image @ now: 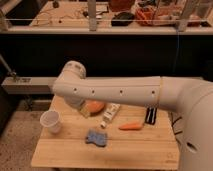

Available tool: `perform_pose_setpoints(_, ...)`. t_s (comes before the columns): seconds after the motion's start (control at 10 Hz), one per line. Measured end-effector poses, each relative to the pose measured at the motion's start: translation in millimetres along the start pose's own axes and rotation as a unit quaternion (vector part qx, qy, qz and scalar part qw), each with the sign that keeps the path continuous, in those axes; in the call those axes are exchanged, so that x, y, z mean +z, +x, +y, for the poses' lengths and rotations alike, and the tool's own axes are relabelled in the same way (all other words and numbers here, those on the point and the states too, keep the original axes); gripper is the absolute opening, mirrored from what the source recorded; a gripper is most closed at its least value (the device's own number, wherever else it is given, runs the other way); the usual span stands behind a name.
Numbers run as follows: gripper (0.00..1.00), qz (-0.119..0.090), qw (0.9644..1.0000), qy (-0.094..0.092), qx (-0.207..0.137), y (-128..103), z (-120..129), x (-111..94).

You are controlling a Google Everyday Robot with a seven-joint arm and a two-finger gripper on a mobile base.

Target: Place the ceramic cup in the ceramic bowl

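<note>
**Fig. 1.** Approach stage, nothing grasped yet. The white arm (120,92) reaches in from the right and folds down at its elbow over the wooden table (145,150). The gripper (84,110) hangs well above the back of the table, largely screened by the arm and just beside the ceramic bowl (97,106). Its jaws are spread and empty. The ceramic cup (51,121) stands upright near the table's left edge, well apart from the bowl and free of any contact. The gripper must probably travel left to it first. Bystanders: a white box (111,114), a carrot (131,126), a blue cloth (96,137).
</note>
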Motion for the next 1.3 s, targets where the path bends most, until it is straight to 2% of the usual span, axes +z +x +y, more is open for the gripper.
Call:
perform_pose_setpoints(0.9, 0.80, -0.036, 0.9977, -0.001, -0.058, -14.9, -28.0, 13.5)
perform_pose_setpoints(1.3, 0.80, -0.056, 0.9937, -0.006, -0.098, -32.6, -42.7, 31.6)
